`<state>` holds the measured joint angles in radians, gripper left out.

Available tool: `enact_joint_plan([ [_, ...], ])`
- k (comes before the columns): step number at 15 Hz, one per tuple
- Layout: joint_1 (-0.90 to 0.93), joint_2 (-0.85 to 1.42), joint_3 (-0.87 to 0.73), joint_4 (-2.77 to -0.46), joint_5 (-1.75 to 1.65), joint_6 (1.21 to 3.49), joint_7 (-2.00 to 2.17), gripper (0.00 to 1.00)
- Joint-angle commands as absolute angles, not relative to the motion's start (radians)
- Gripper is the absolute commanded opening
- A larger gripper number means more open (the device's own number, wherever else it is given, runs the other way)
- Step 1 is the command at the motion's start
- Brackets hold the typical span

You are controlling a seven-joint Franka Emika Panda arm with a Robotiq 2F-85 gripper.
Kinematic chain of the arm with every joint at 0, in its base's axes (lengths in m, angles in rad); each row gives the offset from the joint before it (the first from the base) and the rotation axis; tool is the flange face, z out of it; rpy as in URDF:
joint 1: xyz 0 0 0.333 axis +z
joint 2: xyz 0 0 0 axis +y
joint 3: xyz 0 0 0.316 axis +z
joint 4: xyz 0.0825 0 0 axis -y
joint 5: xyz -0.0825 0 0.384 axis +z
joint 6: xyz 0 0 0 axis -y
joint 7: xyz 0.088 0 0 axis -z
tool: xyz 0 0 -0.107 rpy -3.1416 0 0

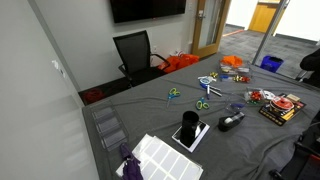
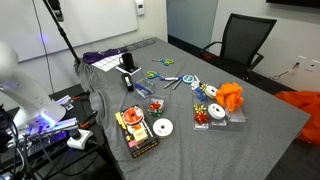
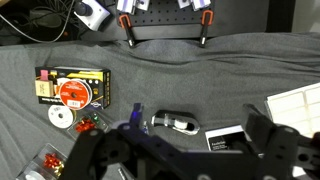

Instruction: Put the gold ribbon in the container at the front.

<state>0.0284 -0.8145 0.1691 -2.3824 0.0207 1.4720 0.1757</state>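
Note:
A small gold ribbon bow [image 2: 198,107] lies beside a red one [image 2: 203,118] near clear plastic containers [image 2: 216,93] on the grey cloth. The same cluster shows in an exterior view [image 1: 256,96]. In the wrist view a small bunch of ribbons [image 3: 86,122] lies at the lower left, and I can pick out the gold one there. More clear containers [image 1: 108,126] stand at a table edge. My gripper [image 3: 185,158] hangs high over the table, open and empty, above a black tape dispenser [image 3: 175,123]. The gripper is out of view in one exterior view but shows near the top left of the other.
A yellow and red package [image 3: 72,87] and a white spool [image 3: 62,115] lie left of the gripper. A black box [image 3: 228,140] and a white gridded tray [image 3: 300,100] lie to its right. Scissors [image 2: 165,77] and orange cloth [image 2: 231,97] lie further off. An office chair [image 1: 135,52] stands behind the table.

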Motion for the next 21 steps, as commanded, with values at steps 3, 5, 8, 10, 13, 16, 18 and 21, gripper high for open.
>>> enact_joint_plan([
  [3, -0.008, -0.758, 0.120, -2.372, 0.060, 1.572, 0.228, 1.00],
  [5, -0.017, -0.739, 0.104, -2.382, 0.040, 1.617, 0.204, 1.00],
  [8, -0.021, -0.752, 0.102, -2.414, 0.022, 1.649, 0.199, 1.00],
  [10, 0.037, -0.812, 0.163, -2.380, 0.017, 1.470, 0.180, 1.00],
  [13, 0.029, -0.810, 0.157, -2.380, 0.032, 1.498, 0.209, 1.00],
  [16, 0.018, -0.797, 0.135, -2.380, 0.043, 1.525, 0.224, 1.00],
  [18, 0.017, -0.794, 0.133, -2.380, 0.044, 1.527, 0.226, 1.00],
  [21, 0.013, -0.766, 0.109, -2.362, 0.069, 1.558, 0.219, 1.00],
])
